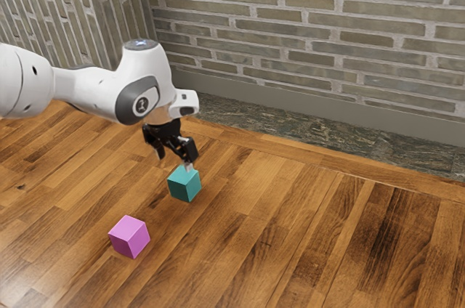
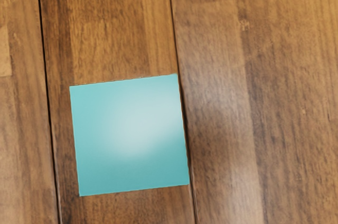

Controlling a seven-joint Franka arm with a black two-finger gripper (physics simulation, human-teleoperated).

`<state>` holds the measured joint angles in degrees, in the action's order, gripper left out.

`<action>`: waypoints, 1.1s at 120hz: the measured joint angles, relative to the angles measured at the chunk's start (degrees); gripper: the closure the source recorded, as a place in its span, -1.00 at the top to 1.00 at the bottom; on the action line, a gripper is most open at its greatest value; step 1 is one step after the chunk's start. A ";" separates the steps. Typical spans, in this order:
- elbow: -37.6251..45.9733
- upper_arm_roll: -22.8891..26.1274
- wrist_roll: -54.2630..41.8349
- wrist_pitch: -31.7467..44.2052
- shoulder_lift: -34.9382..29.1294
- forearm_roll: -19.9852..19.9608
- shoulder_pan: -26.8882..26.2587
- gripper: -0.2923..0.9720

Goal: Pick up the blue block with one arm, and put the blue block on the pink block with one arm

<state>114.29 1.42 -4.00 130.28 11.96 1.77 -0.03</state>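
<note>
My black two-finger end effector [image 1: 176, 158] hangs just above the teal-blue cube [image 1: 184, 183], fingers spread and empty, apparently lined up for a straight descent. The cube rests on the wooden plank surface [image 1: 305, 235]. The pink cube [image 1: 129, 236] stands apart at its eight o'clock.

blue block [image 1: 184, 184]: 1 | pink block [image 1: 129, 236]: 1 | arm [image 1: 87, 90]: 1 | hand [image 1: 176, 157]: 1

My two cubes, set apart.
Blue block [image 1: 184, 184], teal-toned, sits left of centre; pink block [image 1: 129, 236] lies flat at lower left.
</note>
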 joint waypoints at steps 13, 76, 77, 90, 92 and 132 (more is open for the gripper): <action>-1.19 -0.36 -0.54 0.01 1.23 0.04 0.19 0.54; -5.23 -0.40 -1.79 0.26 8.26 -0.88 1.65 0.54; -5.31 -0.41 -1.80 0.27 8.34 -0.89 1.66 0.54; -6.34 -0.40 -1.95 0.32 9.18 -1.02 1.71 0.54; -6.60 -0.39 -1.96 0.32 9.40 -1.05 1.71 0.54; -8.27 -0.37 -2.23 0.38 12.00 -1.86 1.61 0.54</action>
<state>106.02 1.05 -6.23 130.66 23.97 -0.09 1.58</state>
